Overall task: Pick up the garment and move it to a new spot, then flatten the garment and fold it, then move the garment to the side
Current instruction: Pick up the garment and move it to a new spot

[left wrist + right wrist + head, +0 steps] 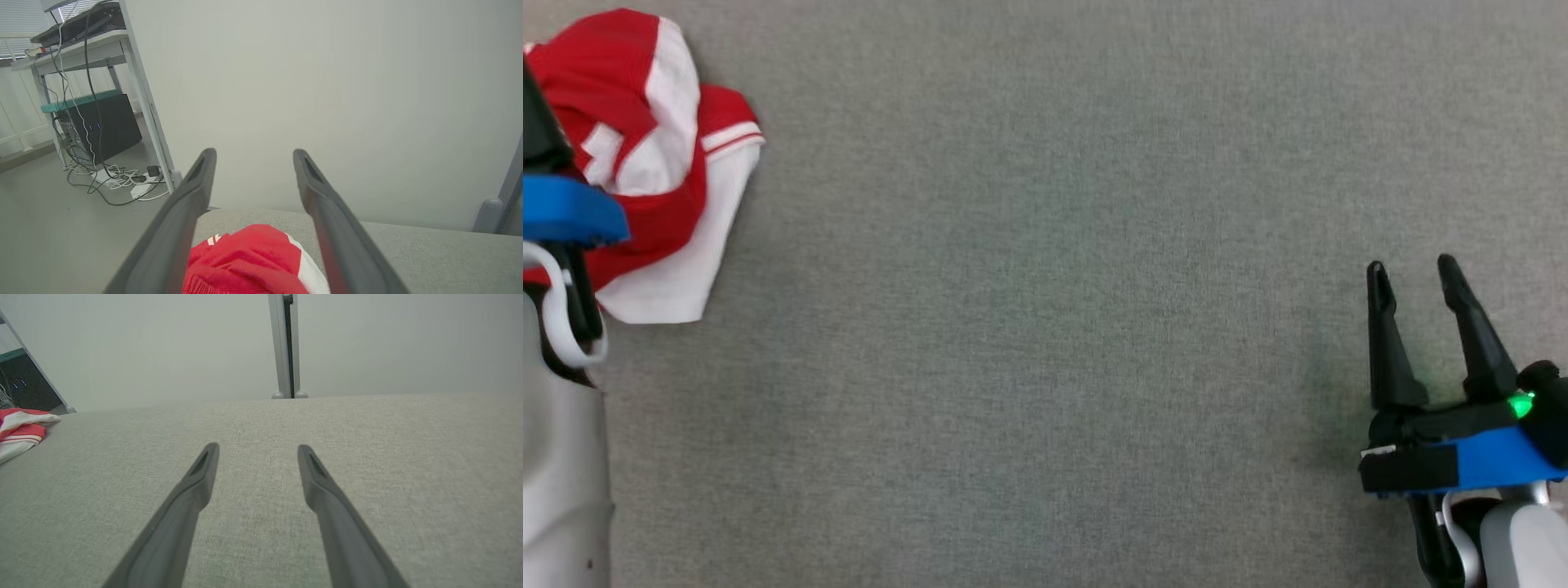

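One garment [654,163], two hands [253,157] [1413,269]

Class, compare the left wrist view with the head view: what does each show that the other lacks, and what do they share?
Left wrist view: a desk, floor cables, a pale wall, and the left gripper open near the garment. Head view: the right gripper, open, far from the garment. Shared: the red and white garment, crumpled on the grey surface.

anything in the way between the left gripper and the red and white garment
Nothing visible does. The open left gripper hangs close over the crumpled garment, which shows between its fingers in the left wrist view.
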You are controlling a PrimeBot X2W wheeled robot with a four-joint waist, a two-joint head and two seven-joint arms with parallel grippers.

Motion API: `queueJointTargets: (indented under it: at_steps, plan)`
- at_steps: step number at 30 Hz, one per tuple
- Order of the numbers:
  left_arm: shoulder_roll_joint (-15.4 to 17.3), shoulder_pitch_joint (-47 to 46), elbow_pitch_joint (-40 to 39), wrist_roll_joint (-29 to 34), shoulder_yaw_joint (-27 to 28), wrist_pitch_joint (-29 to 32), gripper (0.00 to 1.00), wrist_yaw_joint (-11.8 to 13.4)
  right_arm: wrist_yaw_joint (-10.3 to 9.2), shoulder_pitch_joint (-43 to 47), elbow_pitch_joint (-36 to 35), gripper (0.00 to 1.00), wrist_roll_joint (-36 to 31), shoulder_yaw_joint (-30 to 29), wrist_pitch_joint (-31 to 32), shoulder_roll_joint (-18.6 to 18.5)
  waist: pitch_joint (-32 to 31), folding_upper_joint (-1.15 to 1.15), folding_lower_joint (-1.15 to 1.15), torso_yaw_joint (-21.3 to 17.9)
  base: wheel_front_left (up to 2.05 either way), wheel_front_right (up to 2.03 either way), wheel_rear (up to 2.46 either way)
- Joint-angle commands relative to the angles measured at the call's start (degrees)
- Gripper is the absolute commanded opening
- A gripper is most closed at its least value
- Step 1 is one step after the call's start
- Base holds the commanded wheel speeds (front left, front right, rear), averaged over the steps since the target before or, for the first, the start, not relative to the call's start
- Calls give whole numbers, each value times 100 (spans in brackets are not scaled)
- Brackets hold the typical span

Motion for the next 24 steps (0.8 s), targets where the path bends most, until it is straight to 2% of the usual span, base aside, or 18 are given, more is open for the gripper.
queueJointTargets:
  at_steps: [1,9,21,24]
  plan:
    - [33,-116,90,-31,-8,46,100,-42,13,-75,-45,100,27,-19,-11,-35,106,0,-2,36,0,0,0]
    - [223,-582,1197,-148,-144,747,100,-251,13,-253,-243,100,72,-38,-41,-91,482,0,-2,-143,0,0,0]
    - [89,-540,2455,-600,-230,2221,100,-538,13,-345,-302,100,43,-38,-12,-63,459,0,-2,-164,0,0,0]
    - [77,-559,2606,-665,-244,2354,100,-594,13,-353,-301,100,47,-6,-7,-52,425,0,-2,-191,0,0,0]
